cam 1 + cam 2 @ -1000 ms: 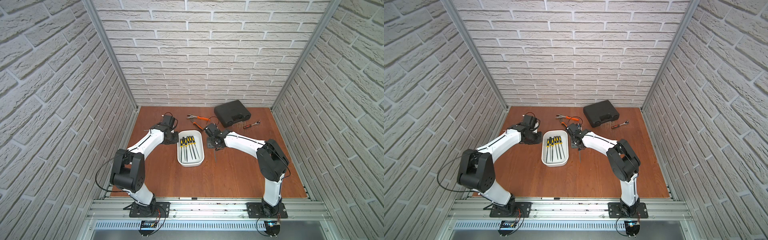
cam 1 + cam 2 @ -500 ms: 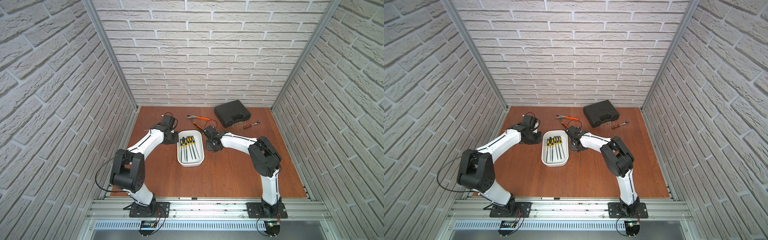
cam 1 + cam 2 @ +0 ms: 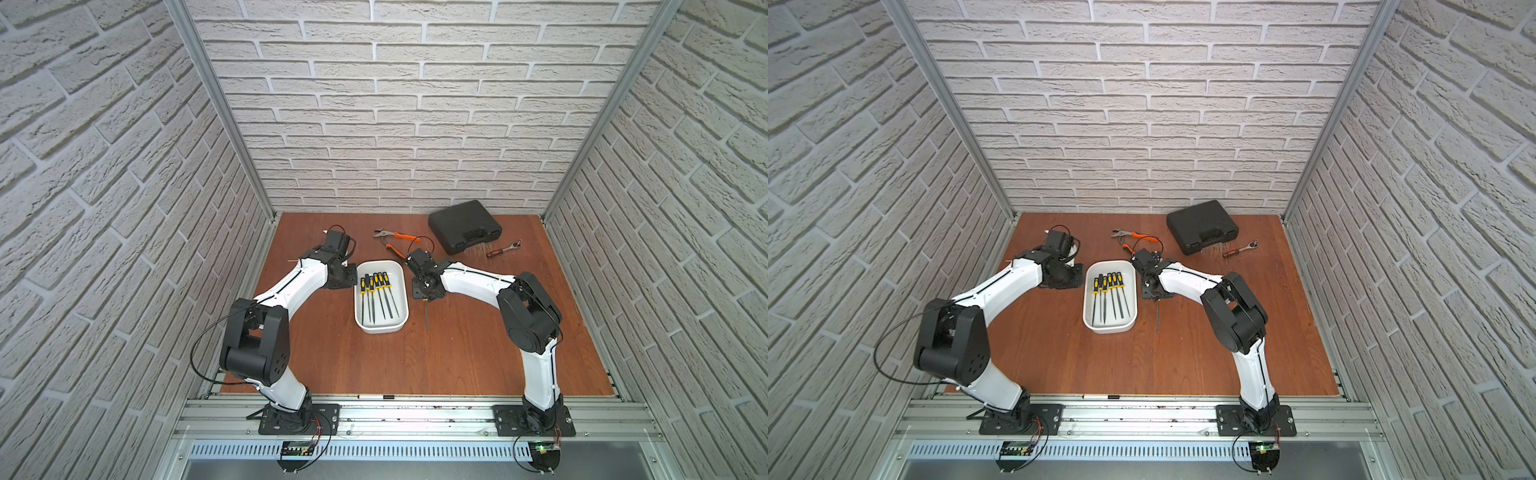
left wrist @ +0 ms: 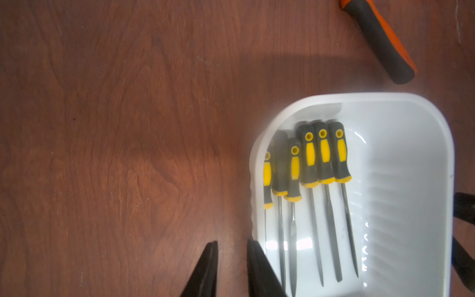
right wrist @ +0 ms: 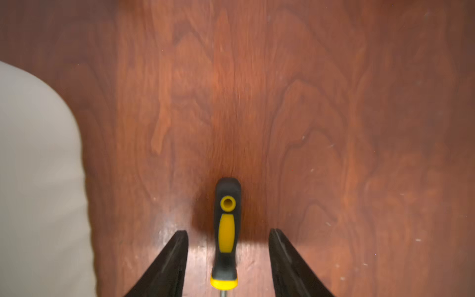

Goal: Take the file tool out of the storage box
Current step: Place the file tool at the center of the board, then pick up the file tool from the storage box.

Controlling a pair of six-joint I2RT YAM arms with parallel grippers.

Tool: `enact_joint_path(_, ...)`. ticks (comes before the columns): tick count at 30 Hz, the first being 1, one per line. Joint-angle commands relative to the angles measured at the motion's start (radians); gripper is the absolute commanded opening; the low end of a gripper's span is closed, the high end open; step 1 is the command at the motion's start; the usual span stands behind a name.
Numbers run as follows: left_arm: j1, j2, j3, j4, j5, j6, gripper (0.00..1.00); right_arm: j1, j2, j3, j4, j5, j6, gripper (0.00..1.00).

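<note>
File tool, lower centre: judged light, stiff; grasp the rubber handle. Right fingers wide apart, left fingers barely apart; both empty.

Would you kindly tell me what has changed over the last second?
The right end effector opened, releasing the black-and-yellow-handled metal file onto the wooden table beside the white plastic storage box. The left end effector, the box and the files inside stayed put.

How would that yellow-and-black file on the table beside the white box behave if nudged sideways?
The file would probably roll a little: its handle looks rounded and it lies loose on the smooth wooden table. Its thin metal shaft looks stiff, so it should likely move as one piece. Being so slim, it is probably light.
</note>
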Motion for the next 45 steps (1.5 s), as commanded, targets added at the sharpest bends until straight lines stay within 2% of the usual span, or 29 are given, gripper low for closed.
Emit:
enact_joint_path(1, 0.005, -0.034, -0.003, 0.002, -0.016, 0.014, 0.28, 0.022, -0.128, 0.093, -0.006, 0.054, -0.085, 0.53)
enact_joint_path(6, 0.014, -0.035, 0.000, 0.006, -0.008, 0.001, 0.28, 0.076, -0.101, 0.257, 0.000, -0.044, -0.207, 0.46)
enact_joint_path(11, 0.016, -0.039, -0.002, 0.006, -0.005, -0.005, 0.28, 0.091, 0.043, 0.397, -0.043, -0.135, -0.238, 0.37)
enact_joint_path(17, 0.021, -0.045, -0.008, -0.001, -0.009, 0.005, 0.28, 0.096, 0.201, 0.540, -0.128, -0.200, -0.260, 0.37)
enact_joint_path(22, 0.028, -0.043, -0.021, 0.010, -0.008, 0.009, 0.28, 0.096, 0.290, 0.634, -0.195, -0.174, -0.279, 0.37)
enact_joint_path(36, 0.032, -0.052, -0.055, 0.028, -0.008, 0.008, 0.28, 0.095, 0.371, 0.675, -0.212, -0.144, -0.324, 0.32)
enact_joint_path(45, 0.034, -0.058, -0.058, 0.026, -0.008, 0.010, 0.28, 0.094, 0.406, 0.696, -0.216, -0.119, -0.341, 0.32)
